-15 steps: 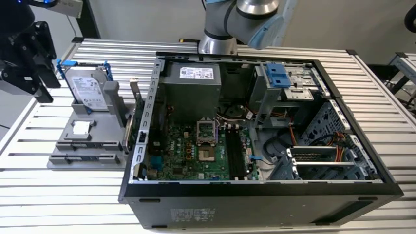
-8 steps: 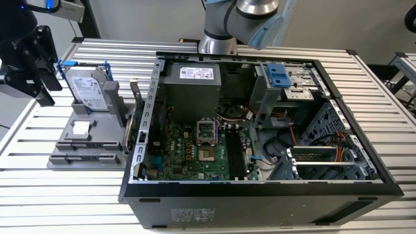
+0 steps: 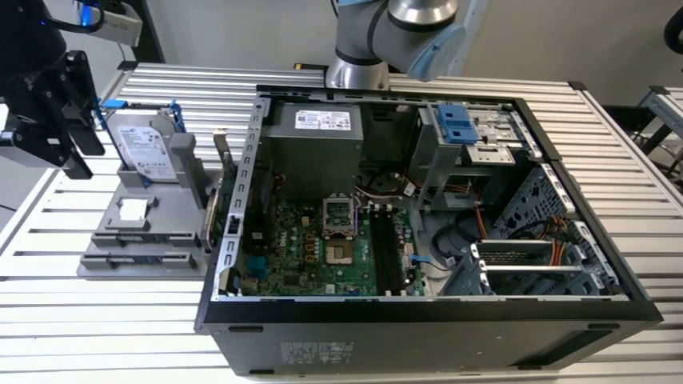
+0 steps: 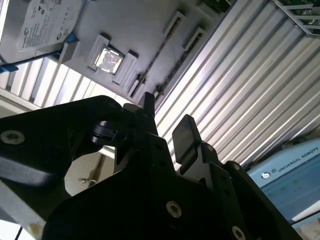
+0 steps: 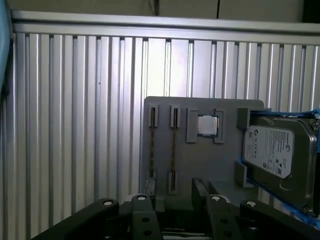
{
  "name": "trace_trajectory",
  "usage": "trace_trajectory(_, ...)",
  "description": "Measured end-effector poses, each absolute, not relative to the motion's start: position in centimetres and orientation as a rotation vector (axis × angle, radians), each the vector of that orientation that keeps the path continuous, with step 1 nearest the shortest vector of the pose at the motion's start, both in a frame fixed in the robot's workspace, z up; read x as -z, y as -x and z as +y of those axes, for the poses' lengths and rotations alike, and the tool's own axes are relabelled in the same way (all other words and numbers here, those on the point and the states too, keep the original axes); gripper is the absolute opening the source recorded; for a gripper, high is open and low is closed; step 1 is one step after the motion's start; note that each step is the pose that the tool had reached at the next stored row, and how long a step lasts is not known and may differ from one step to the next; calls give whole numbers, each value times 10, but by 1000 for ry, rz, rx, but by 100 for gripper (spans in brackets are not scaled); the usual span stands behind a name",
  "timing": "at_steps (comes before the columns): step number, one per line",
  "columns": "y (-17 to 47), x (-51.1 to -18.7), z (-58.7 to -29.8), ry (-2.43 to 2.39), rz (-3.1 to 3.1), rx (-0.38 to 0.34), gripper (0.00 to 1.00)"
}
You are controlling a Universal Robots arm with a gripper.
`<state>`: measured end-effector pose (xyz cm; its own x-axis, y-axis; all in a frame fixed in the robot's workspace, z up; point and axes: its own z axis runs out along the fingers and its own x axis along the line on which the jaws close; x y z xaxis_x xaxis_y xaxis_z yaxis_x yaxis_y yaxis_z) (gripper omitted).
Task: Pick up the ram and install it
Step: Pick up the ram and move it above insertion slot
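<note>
Shows gripper (image 4: 167, 119) spread apart and empty, hovering at ten o'clock of gray holder (image 3: 139, 240) in exterior view. Shows ram (image 5: 173, 150) standing on edge in holder slot, at nine o'clock of open computer case (image 3: 427, 324) on slatted counter (image 3: 107, 320).

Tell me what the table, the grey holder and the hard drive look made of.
Table: bare metal, likely aluminium, from its ribbed, pale sheen. Holder: matte grey plastic, probably, dull and evenly coloured. Hard drive: silvery metal shell, it seems, with a white paper-like label.
</note>
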<state>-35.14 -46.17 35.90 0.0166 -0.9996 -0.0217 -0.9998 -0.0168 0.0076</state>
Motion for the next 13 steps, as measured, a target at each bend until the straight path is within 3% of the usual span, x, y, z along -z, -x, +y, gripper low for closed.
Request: trace_trajectory(13,351,-346,-463,2219,2211,-31,100)
